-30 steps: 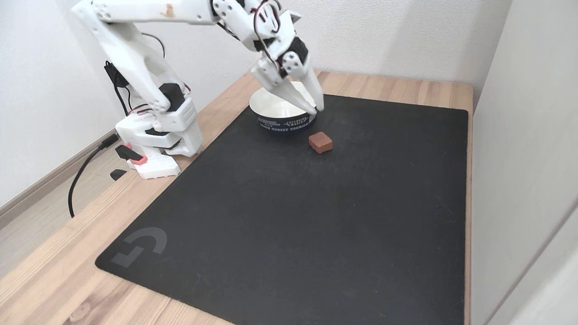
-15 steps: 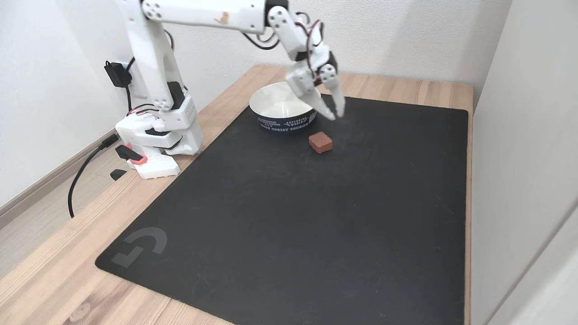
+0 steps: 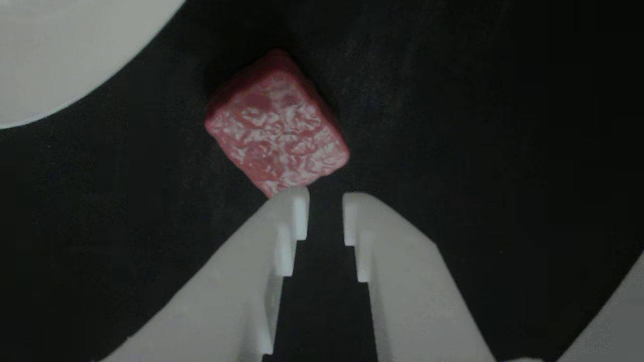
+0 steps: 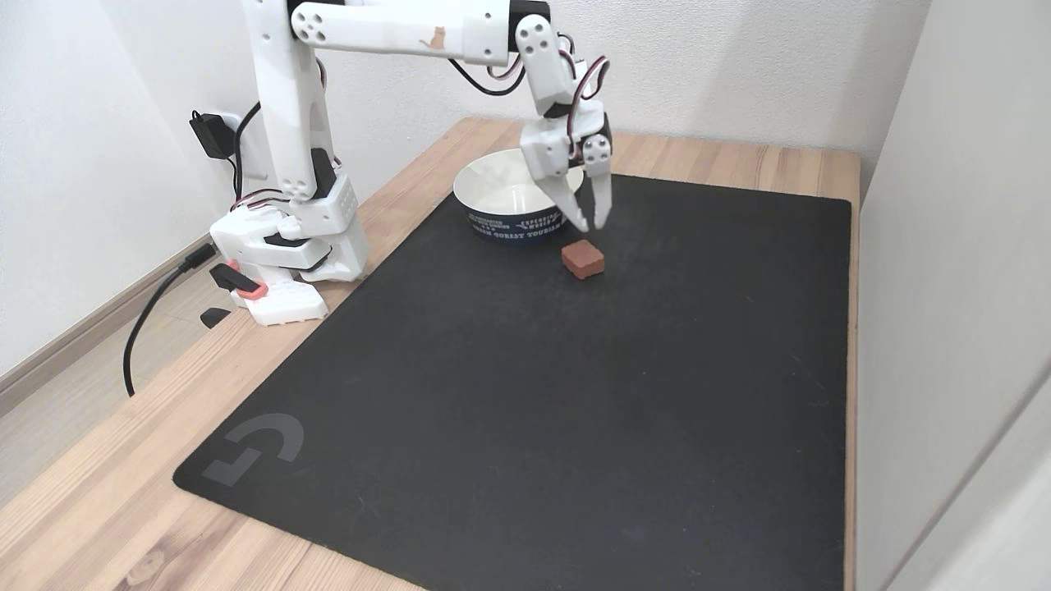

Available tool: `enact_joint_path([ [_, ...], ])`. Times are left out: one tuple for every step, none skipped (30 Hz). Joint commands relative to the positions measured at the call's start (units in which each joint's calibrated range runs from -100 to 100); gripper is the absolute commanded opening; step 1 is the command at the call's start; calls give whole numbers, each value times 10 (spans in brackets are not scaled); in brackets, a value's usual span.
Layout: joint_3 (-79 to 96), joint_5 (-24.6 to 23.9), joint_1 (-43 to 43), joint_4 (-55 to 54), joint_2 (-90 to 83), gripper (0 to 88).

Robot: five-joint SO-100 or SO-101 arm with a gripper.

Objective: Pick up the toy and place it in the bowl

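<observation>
The toy (image 4: 583,259), a small dark red cube with a crinkled shiny skin, lies on the black mat just in front of and to the right of the bowl (image 4: 516,223). The bowl is off-white inside, with a dark lettered band outside. My gripper (image 4: 590,227) points down a short way above the toy, slightly behind it, its fingers a narrow gap apart and holding nothing. In the other view the toy (image 3: 276,120) sits just beyond the gripper (image 3: 326,206), left of centre, and touches nothing. The bowl (image 3: 60,50) curves into the top left corner.
A large black mat (image 4: 534,410) covers most of the wooden table (image 4: 98,509). The arm's base (image 4: 287,254) stands at the table's left edge with a cable (image 4: 144,320) hanging off. A white wall panel (image 4: 952,287) closes the right side.
The gripper has swung from over the bowl's right rim to the right and then down, and now hangs just above the toy. Toy and bowl have not moved.
</observation>
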Motion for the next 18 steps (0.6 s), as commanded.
enact_joint_path([
  [-24, 4, -5, 32, -3, 23],
  [-24, 4, -5, 36, -3, 23],
  [-24, 4, -5, 40, -3, 23],
  [-22, 4, -5, 40, -3, 23],
  [-22, 4, -5, 40, -3, 23],
  [-21, 4, -5, 40, -3, 23],
  [-21, 4, -5, 40, -3, 23],
  [-19, 4, -4, 40, -2, 23],
  [-18, 4, -4, 40, -2, 23],
  [-17, 4, -4, 40, -2, 23],
  [-17, 4, -3, 40, -2, 23],
  [-17, 4, -2, 40, -2, 23],
  [-17, 4, -1, 39, -2, 23],
  [-17, 4, -1, 38, -2, 23],
  [-16, 4, 0, 38, -1, 23],
  [-16, 4, 0, 38, -1, 23],
  [-15, 4, 0, 38, -1, 23],
  [-15, 4, 0, 38, -1, 23],
])
